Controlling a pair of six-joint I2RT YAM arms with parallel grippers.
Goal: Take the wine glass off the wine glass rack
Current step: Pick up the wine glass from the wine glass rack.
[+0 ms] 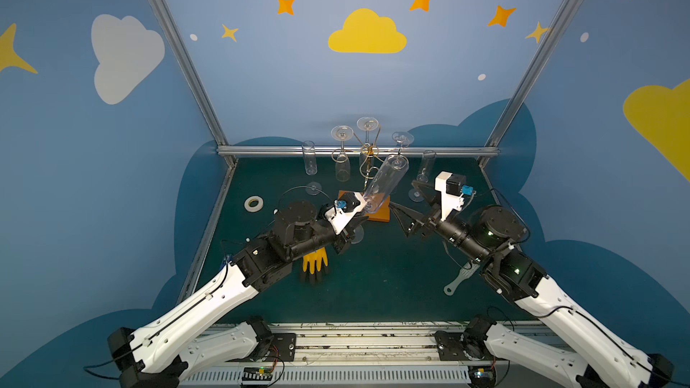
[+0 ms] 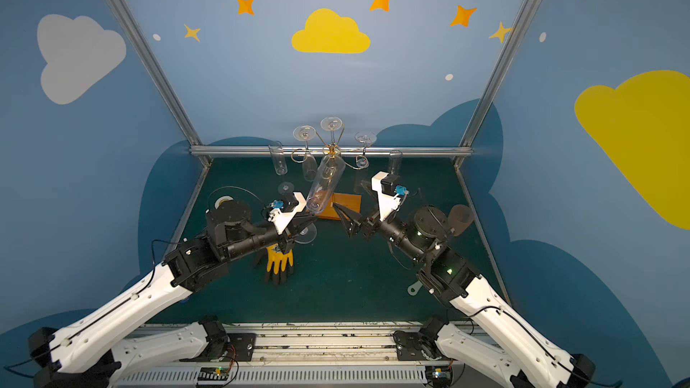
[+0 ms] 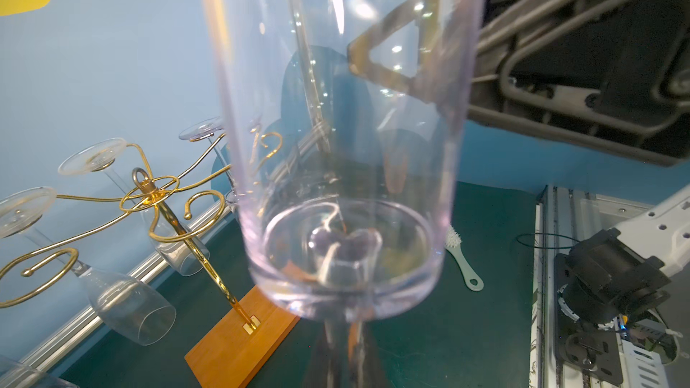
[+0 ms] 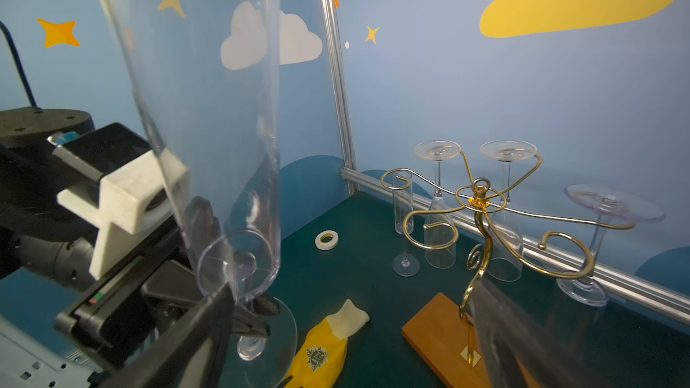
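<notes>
Clamping the thin stem just above the foot, the left fingers are closed tight on the wine glass, which is off the wine glass rack and touches none of its gold arms. The glass is tilted, foot toward the left arm, with its long clear bowl slanting up and away. In the top right view its rim lines up with the rack's post, but the wrist views show open space between them.

The right fingers are spread wide and hold nothing. They sit just beside the lower part of the bowl, on the side away from the left arm, without touching it.

The rack's orange base lies flat on the green table, partly under the held glass as seen from above. Three hanging glasses sit upside down in spiral arms on the far side of the rack.

Two upright glasses stand on the table, one to the rack's left and one to its right. A tape roll lies near the left wall, a yellow glove beside the left arm, and a pale brush beside the right arm.
</notes>
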